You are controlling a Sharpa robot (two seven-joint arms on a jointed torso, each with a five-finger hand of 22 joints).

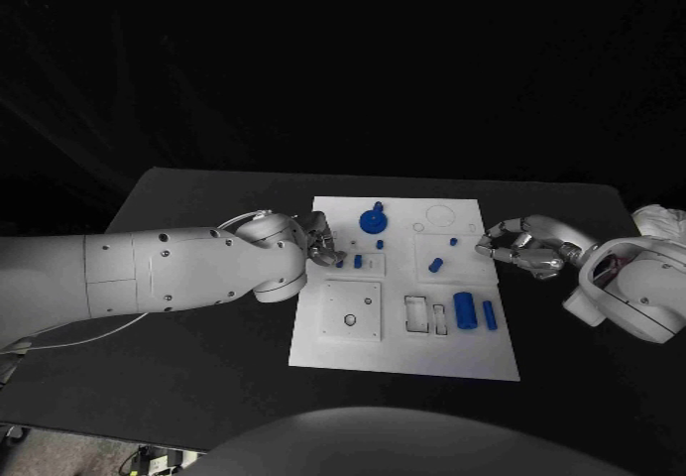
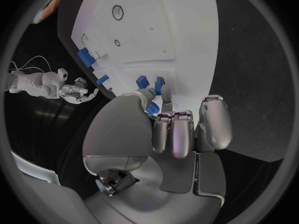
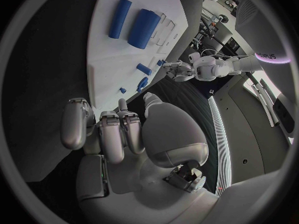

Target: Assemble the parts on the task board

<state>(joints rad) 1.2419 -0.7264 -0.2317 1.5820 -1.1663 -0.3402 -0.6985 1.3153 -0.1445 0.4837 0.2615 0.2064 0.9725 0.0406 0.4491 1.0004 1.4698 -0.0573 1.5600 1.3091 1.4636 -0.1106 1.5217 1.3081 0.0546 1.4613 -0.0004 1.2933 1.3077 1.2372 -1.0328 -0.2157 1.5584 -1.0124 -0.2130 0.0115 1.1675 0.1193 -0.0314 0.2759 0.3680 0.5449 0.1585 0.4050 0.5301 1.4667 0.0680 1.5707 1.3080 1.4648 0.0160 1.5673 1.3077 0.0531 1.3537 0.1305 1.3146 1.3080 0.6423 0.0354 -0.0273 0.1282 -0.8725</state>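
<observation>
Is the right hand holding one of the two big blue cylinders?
No, the two big blue cylinders lie on the task board, apart from the right hand.

Black table (image 1: 200,377), seemingly dark backdrop.

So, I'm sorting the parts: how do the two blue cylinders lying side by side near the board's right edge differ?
The thick cylinder is much wider than the thin cylinder. The thick one lies nearer the clear rectangular frames; the thin one lies nearer the task board edge. Both are blue, lying flat and parallel.
</observation>
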